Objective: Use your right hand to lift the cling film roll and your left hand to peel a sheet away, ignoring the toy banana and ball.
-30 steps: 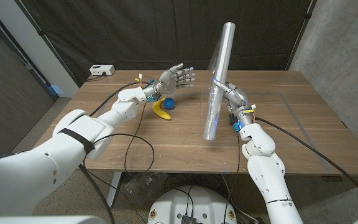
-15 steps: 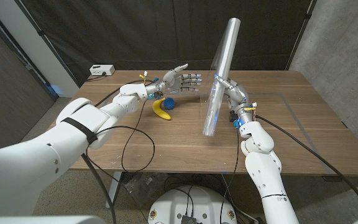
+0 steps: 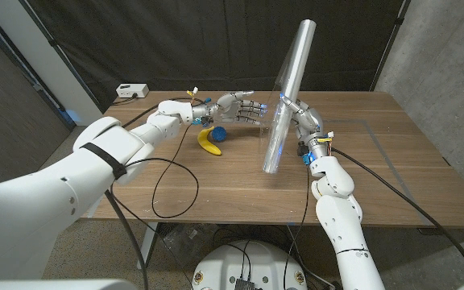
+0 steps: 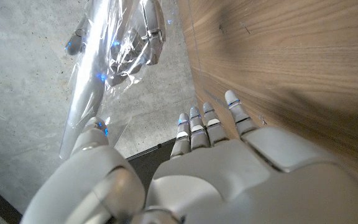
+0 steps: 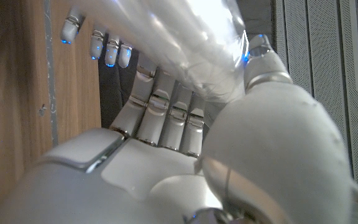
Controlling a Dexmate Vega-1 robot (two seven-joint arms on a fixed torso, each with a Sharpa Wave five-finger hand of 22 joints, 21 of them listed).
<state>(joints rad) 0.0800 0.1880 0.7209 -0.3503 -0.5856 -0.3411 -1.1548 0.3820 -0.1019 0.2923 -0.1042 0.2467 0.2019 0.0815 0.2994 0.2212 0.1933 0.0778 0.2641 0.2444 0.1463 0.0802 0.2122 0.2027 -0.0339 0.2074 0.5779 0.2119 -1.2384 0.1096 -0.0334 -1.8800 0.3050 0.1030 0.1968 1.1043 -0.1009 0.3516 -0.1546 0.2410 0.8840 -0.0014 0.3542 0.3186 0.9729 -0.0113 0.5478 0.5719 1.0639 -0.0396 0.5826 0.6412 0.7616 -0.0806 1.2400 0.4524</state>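
Reached rightward since a second ago, left hand (image 3: 238,105) open with fingers (image 3: 256,106) spread near the cling film roll (image 3: 287,97), gripped tilted above the counter (image 3: 216,181) by right hand (image 3: 300,121); probably light, slippery, clingy, best pinched at its loose edge.

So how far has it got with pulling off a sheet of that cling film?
Lifting looks done: the right hand holds the cling film roll tilted above the table. In hand: the open left hand reaches toward it. Left: gripping the film and peeling a sheet.
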